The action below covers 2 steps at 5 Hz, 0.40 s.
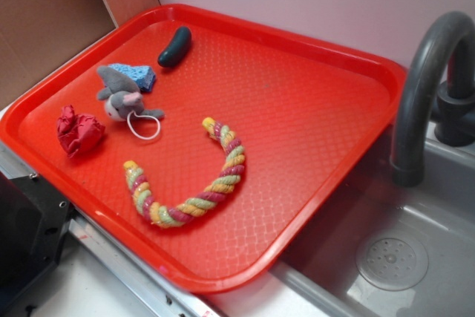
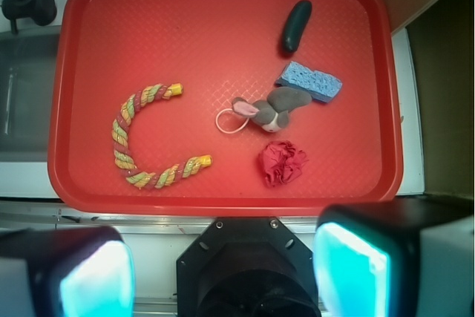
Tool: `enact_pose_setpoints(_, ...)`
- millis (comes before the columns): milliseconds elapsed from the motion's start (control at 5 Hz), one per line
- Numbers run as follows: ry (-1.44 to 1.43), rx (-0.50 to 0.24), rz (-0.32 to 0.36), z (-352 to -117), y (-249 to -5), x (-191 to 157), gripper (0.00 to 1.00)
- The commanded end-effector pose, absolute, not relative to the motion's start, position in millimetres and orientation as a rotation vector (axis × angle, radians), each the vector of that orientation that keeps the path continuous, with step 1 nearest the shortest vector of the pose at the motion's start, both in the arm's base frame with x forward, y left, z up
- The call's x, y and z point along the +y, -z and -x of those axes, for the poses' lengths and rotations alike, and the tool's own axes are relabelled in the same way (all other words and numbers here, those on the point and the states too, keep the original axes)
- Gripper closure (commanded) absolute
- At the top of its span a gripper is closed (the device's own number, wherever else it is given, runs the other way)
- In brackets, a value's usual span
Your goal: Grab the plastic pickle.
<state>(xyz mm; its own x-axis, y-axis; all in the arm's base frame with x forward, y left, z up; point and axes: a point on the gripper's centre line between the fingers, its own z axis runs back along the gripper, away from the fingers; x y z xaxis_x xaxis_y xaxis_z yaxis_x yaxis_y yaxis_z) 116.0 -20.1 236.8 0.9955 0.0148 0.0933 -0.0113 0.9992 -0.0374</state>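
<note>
Five loose things on the red tray point(image 1: 319, 206): the plastic pickle point(image 1: 174, 47) at the far rim, near the corner by the brown board point(image 1: 44, 20); the blue sponge piece point(image 1: 136, 76) just beside it, a small gap between; the grey plush mouse point(image 1: 119, 98) touching that sponge; the crumpled red ball point(image 1: 78, 130) nearer the front rim; the coloured rope point(image 1: 189, 183) curved in the middle, well apart from the pickle. In the wrist view, the gripper point(image 2: 223, 276) high above the tray's near edge, fingers wide apart at the lower corners of the picture, nothing between them, nothing held; not visible in the exterior view at all. Step in hand, by judgement: approach, not yet begun in earnest. To do it well: travel across the tray toward the far corner, above mouse and sponge and not through them; turn the wrist so that the fingers close across the short width of the pickle, not along its length; descend over its middle, away from the sponge side; close gently, since a smooth glossy skin probably slips. Risk: clipping the tray rim or pushing the sponge. No brand, no label, no readable writing anywhere, also not on the grey tap point(image 1: 427, 87) or the sink point(image 1: 415, 250) beside the tray.
</note>
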Motion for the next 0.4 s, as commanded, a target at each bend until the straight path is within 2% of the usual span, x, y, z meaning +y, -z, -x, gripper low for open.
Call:
enact_pose_setpoints(0,-0.013,-0.094,0.037,-116.0,-236.8,-20.1,0.00)
enact_pose_setpoints(200,-0.261,-0.175,0.046,-117.9,-231.1,-10.5,0.00)
